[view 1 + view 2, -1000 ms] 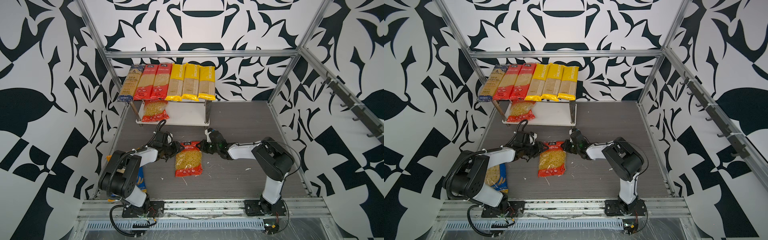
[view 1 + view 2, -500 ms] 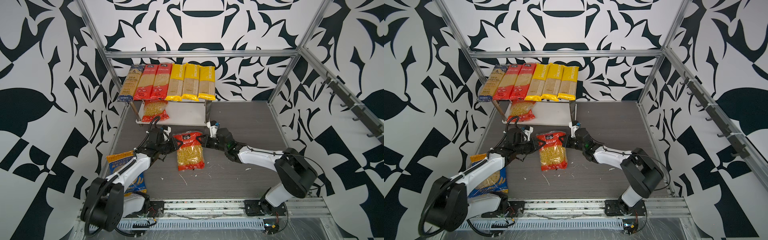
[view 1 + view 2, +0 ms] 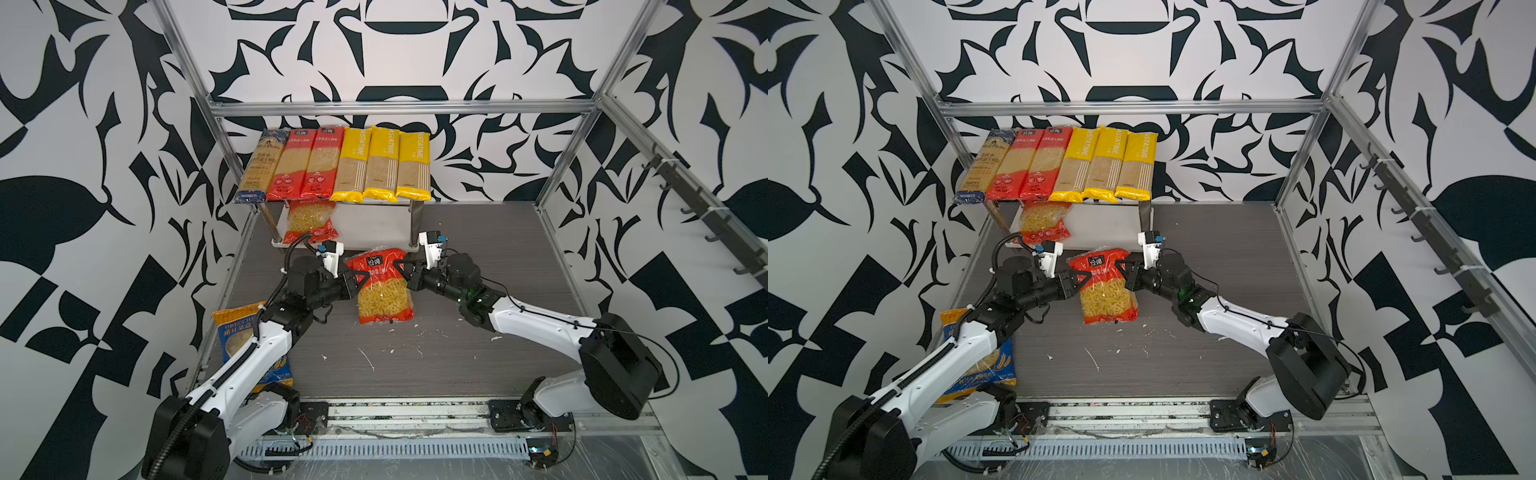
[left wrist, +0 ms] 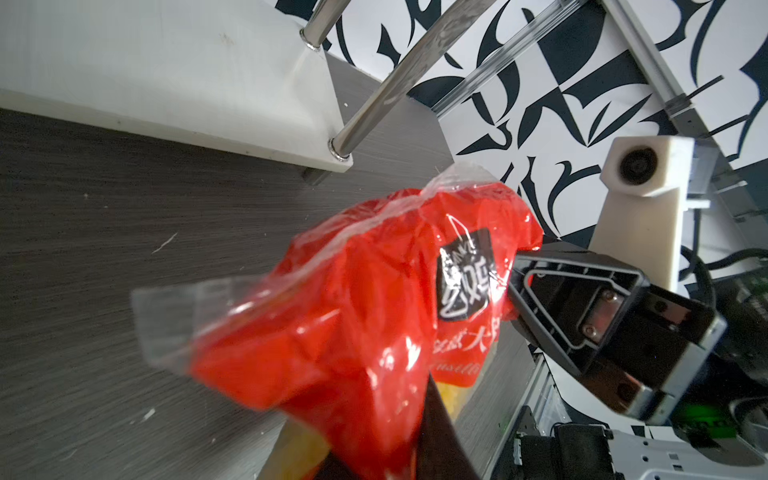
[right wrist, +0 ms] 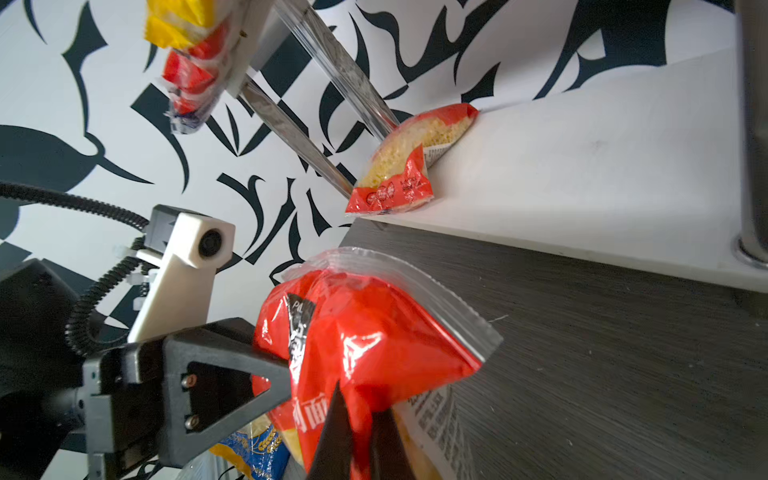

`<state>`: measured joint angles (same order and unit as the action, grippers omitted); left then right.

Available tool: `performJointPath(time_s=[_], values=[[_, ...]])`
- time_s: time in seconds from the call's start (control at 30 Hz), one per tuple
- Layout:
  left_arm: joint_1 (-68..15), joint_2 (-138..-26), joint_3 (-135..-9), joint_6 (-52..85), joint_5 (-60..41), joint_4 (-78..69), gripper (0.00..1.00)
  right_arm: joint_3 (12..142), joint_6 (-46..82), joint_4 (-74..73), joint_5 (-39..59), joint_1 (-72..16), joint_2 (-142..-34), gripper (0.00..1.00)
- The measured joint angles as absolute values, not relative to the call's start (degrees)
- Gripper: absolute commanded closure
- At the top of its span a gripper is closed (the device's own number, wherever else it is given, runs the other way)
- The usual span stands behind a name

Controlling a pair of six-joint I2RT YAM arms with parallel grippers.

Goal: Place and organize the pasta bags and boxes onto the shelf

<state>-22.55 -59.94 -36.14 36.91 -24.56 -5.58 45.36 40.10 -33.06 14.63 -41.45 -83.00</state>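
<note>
- Red bag [image 3: 382, 291] hangs over the tabletop [image 3: 457, 357], just before the shelf [image 3: 374, 235].
- Left end effector [image 3: 360, 276] and right end effector [image 3: 400, 266] each clamp a top corner.
- Lift step; you have raised it off the tabletop.

Short red packet [image 3: 384, 286] hangs, perhaps lifted, before shelf [image 3: 374, 228].

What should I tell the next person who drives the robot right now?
Left gripper: jaws shut on one top corner of the short red packet.
Right gripper: jaws shut on the other top corner; the packet hangs between them, in front of the shelf.
Done: six long packets lie side by side on the top tier; a second short red packet lies on the lower tier.
Left: shelve the held packet, then the blue-orange packet on the table under the left arm.
</note>
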Motion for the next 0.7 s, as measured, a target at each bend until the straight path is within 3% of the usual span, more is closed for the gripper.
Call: performJointPath(time_s=[0.1, 0.37, 0.6, 0.7], values=[[-22.55, -60.53, -34.74, 37.23, -23.46, -5.58, 0.90, 45.36, 41.25, -33.56, 14.46, -41.54, -85.56, 1.00], [-23.03, -64.14, -34.15, 38.54, -20.29, -3.38, 0.94, 45.34, 43.75, -32.77, 14.81, -41.87, -91.39, 0.72], [-21.47, -72.23, -35.92, 36.38, -17.93, -0.78, 0.74, 43.70, 45.25, -29.76, 14.68, -41.87, -93.06, 0.59], [-19.62, -75.64, -38.28, 35.24, -17.67, 0.40, 0.55, 42.17, 46.13, -27.11, 14.31, -41.87, -93.06, 0.55]])
